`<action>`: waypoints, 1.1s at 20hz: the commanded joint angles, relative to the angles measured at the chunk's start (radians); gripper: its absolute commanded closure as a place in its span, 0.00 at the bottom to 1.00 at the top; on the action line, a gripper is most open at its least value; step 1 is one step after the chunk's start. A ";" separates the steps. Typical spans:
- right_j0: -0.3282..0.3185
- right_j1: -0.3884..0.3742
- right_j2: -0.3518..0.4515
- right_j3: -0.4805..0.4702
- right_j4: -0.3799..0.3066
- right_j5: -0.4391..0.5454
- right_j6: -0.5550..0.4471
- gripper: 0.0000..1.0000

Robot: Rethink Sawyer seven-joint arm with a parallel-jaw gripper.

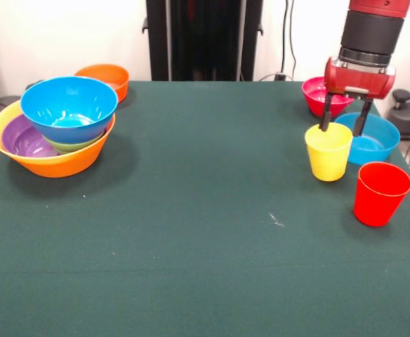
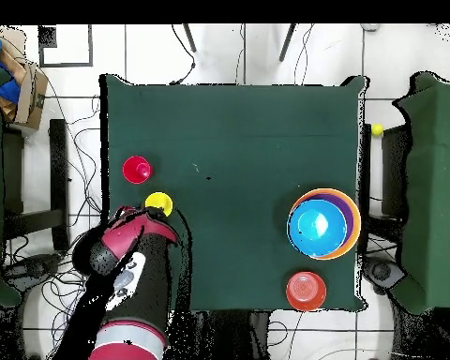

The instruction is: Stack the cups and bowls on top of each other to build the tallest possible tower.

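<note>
My gripper (image 1: 345,125) is open and hangs low at the table's right side, just behind the yellow cup (image 1: 328,152). One finger (image 1: 326,116) is at the cup's far rim, the other over the blue bowl (image 1: 373,140) behind it. The red cup (image 1: 380,193) stands upright to the cup's near right. A pink-red bowl (image 1: 316,91) sits behind the gripper. The tower (image 1: 61,126) stands at the left: a large yellow-orange bowl (image 1: 57,163) holds a purple bowl (image 1: 24,137), a green rim and a blue bowl (image 1: 68,105) on top. In the overhead view the arm (image 2: 126,272) hides the two bowls by the yellow cup (image 2: 158,203).
A small orange bowl (image 1: 105,78) sits upright behind the tower near the far edge; it also shows in the overhead view (image 2: 306,291). The robot's black pedestal (image 1: 201,38) stands at the far side. The red cup (image 2: 137,170) is close to the table's side edge.
</note>
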 commanded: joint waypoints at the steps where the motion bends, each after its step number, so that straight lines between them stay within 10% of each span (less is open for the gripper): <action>1: -0.034 0.016 0.097 0.058 -0.027 0.017 -0.002 0.00; 22: 0.076 0.064 0.016 -0.023 0.012 0.078 0.056 0.00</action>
